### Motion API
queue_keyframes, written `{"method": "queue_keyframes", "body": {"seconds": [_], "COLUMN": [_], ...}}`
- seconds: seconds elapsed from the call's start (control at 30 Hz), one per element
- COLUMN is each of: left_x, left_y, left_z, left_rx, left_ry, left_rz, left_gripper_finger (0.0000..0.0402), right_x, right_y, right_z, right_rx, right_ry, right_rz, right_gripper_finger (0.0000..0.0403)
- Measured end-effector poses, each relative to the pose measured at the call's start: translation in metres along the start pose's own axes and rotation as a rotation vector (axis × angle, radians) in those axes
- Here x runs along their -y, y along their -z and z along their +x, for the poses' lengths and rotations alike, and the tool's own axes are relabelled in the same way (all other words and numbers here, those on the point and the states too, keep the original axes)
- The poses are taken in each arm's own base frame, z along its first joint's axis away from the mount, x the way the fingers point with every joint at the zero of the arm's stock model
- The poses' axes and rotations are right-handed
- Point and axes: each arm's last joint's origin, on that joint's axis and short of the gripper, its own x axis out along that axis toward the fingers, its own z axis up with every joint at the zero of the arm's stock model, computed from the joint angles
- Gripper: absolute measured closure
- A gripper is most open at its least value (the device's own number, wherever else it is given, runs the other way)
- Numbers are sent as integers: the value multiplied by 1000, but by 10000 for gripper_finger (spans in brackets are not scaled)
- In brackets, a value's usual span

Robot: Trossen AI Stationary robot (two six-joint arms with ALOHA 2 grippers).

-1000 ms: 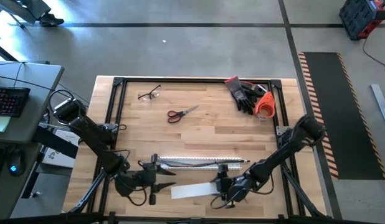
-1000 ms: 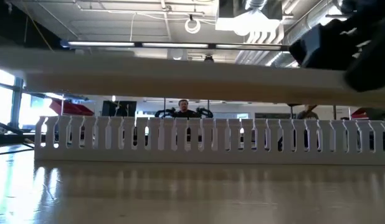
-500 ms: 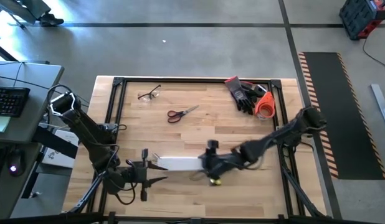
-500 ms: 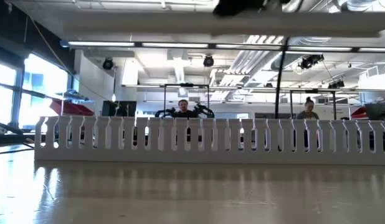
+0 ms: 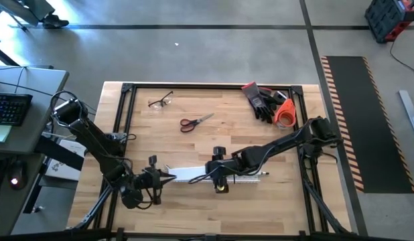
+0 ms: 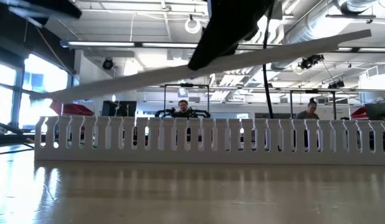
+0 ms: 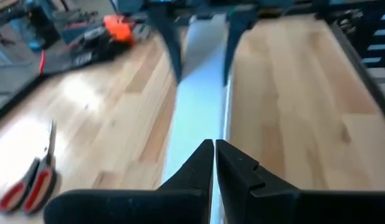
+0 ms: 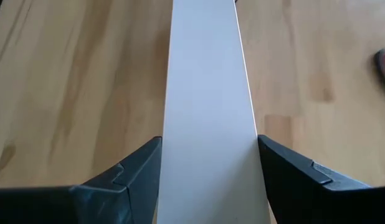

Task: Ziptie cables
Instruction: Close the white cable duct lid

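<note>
A flat white cover strip (image 5: 190, 175) hangs tilted above the white slotted duct (image 6: 211, 140), which stands on the table near its front edge. My right gripper (image 5: 219, 171) is shut on the strip. In the low view the strip (image 6: 149, 73) slopes down toward the left. My left gripper (image 5: 168, 176) is shut, its tips (image 7: 214, 149) at the strip's left end. The cables show only in part, at the duct's ends; the ziptie does not show. My right gripper pinches the cover strip's two long edges (image 8: 251, 143) between its fingers (image 8: 142, 168), which lie across the strip near its middle. The strip is lifted clear of the table and tilted, its left end lower. My left gripper's shut tips are at the strip's left end (image 7: 199, 134); I cannot tell whether they touch it.
Red-handled scissors (image 5: 195, 122) and glasses (image 5: 161, 101) lie toward the far side. Black gloves (image 5: 264, 100) and an orange thing (image 5: 285, 114) sit at the far right corner. A black frame (image 5: 120, 127) borders the table. People show in the room beyond.
My right gripper has carried the cover strip from the table's near edge up and toward the far edge and left, over the duct. The strip, level before, now tilts with its left end lower. My left gripper has shut.
</note>
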Motion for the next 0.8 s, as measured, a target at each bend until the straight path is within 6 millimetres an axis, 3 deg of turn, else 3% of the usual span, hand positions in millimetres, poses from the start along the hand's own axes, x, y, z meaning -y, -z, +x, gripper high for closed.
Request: {"method": "queue_keyframes", "body": {"seconds": [0.4,0.53,0.8], "left_x": [-15,-17,-19], "left_y": [51,61,68], "left_z": [6,8,8], "left_rx": [13,36,52], "left_ry": [-48,5,30], "left_rz": [-98,-118,-135], "left_gripper_finger": [401,401,402], "right_x": [1,-1,1], "right_y": [5,10,5], "right_z": [8,17,9], "right_rx": [-44,-80,-58], "right_ry": [-13,-25,-30], "right_rz": [47,46,49], "right_gripper_finger": [188,188,188]}}
